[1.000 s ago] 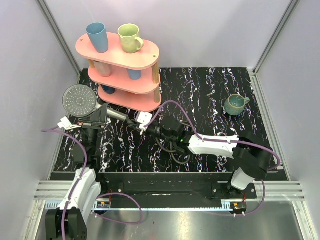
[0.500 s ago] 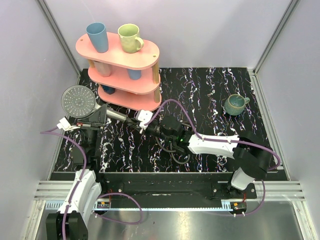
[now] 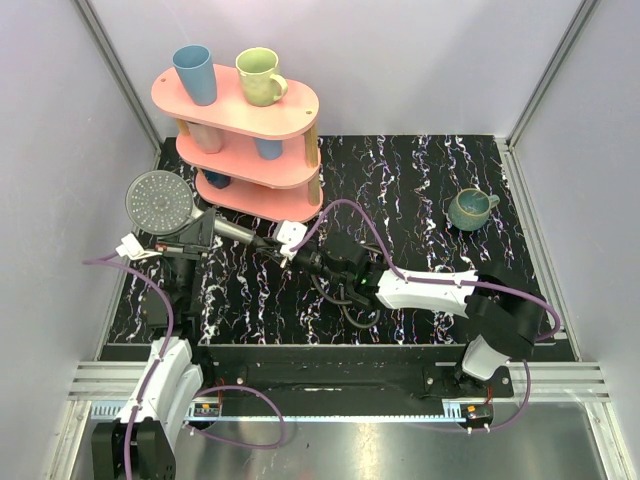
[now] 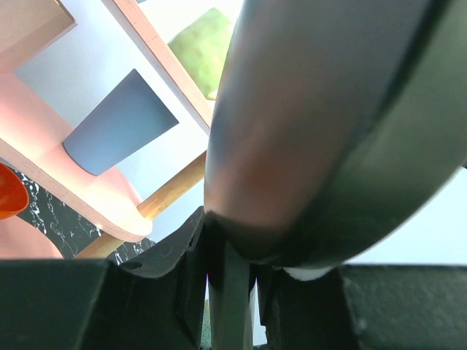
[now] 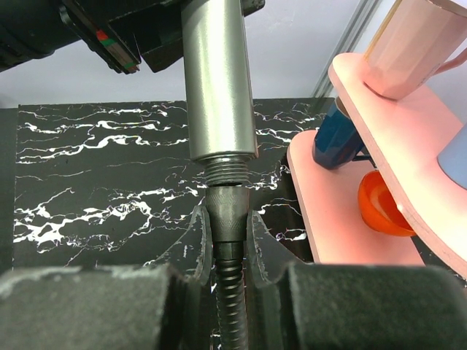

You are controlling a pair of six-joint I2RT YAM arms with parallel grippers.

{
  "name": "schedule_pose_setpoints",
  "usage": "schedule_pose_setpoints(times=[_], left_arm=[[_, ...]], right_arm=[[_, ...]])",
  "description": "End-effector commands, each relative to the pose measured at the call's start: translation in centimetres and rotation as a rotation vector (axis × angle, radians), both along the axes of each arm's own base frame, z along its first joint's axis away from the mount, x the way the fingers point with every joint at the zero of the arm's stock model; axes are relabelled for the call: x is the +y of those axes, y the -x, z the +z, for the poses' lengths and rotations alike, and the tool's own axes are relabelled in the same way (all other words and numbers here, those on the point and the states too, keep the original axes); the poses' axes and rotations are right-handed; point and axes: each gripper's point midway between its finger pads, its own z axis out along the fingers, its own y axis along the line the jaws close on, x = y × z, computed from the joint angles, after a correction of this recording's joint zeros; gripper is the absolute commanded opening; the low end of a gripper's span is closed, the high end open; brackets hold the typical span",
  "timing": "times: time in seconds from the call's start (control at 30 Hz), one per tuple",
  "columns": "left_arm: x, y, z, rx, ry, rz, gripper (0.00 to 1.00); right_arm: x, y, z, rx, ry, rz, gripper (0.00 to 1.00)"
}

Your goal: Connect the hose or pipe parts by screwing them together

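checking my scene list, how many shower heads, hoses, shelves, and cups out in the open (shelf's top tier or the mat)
shower head: 1
hose: 1
shelf: 1
cups: 3 (blue cup, green mug, teal mug)
total: 6

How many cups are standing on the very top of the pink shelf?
2: a blue cup at the left end, a green mug beside it. The whole top board shows.

Pink tiered shelf (image 3: 290,110), blue cup (image 3: 194,73), green mug (image 3: 259,76) atop; teal mug (image 3: 467,209) on mat (image 3: 420,180)
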Motion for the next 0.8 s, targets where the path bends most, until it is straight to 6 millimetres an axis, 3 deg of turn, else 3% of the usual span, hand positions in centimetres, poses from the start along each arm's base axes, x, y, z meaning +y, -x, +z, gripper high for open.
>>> schedule_pose_setpoints(times=[0.0, 0.77], left_arm=[[-0.9, 0.6, 0.3, -0.033, -0.036, -0.040, 0.00], [-2.5, 0.7, -2.0, 0.056, -0.050, -0.147, 0.00]], right_arm=[[-0.3, 0.7, 6.2, -0.069, -0.183, 0.003, 0.00], [-1.2, -0.1, 7.5, -0.084, -0.240, -0.056, 0.00]])
